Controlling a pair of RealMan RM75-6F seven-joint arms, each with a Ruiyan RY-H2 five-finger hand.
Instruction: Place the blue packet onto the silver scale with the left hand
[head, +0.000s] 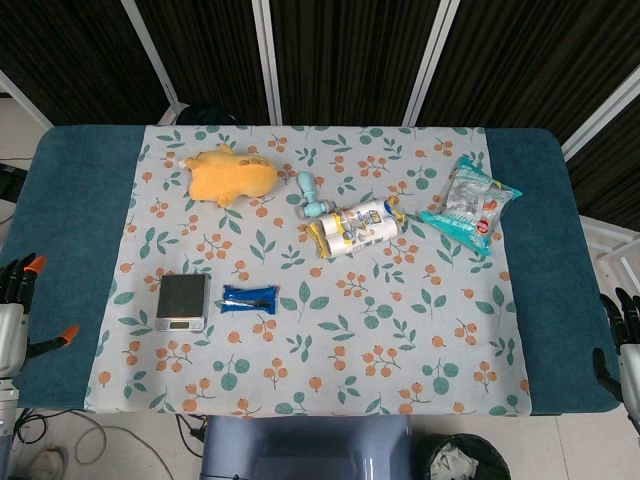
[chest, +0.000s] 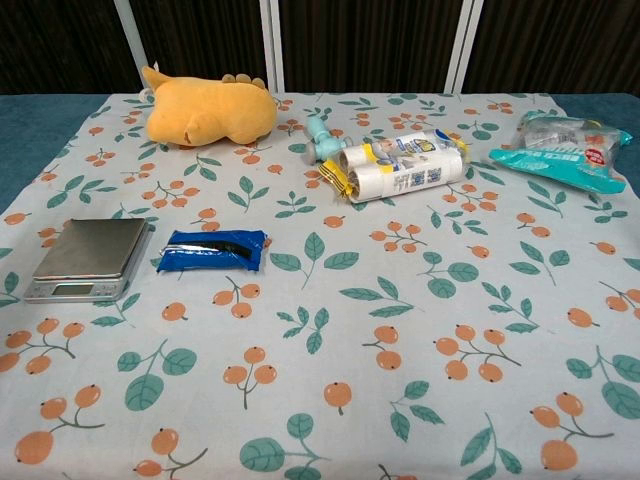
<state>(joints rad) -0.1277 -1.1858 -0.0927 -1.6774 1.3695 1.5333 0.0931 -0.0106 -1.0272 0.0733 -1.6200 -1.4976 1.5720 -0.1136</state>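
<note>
Head view: the blue packet lies flat, long axis left-right, just right of the silver scale. The left hand hangs off the surface's left edge, fingers apart, empty; the right hand likewise at right.

Chest view: the glossy blue packet with a dark centre strip rests beside the scale, neither hand visible.

left robot hand: fingers apart, empty | right robot hand: fingers apart, empty

Robot lab setup, black curtain panels behind, floral cloth on blue table, floor cables
</note>
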